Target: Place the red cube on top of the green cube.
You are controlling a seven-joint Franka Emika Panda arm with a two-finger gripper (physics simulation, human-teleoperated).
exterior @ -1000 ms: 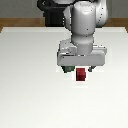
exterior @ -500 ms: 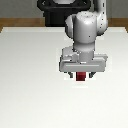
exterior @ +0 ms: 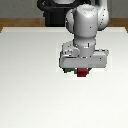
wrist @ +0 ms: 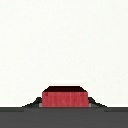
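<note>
Exterior view. A sliver of the green cube point(exterior: 68, 70) is seen at about 9 o'clock of the red cube point(exterior: 82, 73), close beside it and largely hidden beneath the arm's wrist housing point(exterior: 82, 56). Both lie on the white table point(exterior: 25, 90), near its middle. The gripper point(exterior: 82, 70) is lowered over the red cube; its fingers are closed on the cube. Wrist view: the red cube point(wrist: 64, 96) is seen close below the camera.

exterior: high, wide, whole table point(exterior: 20, 75) | wrist: close | shared: red cube point(exterior: 82, 73)
</note>
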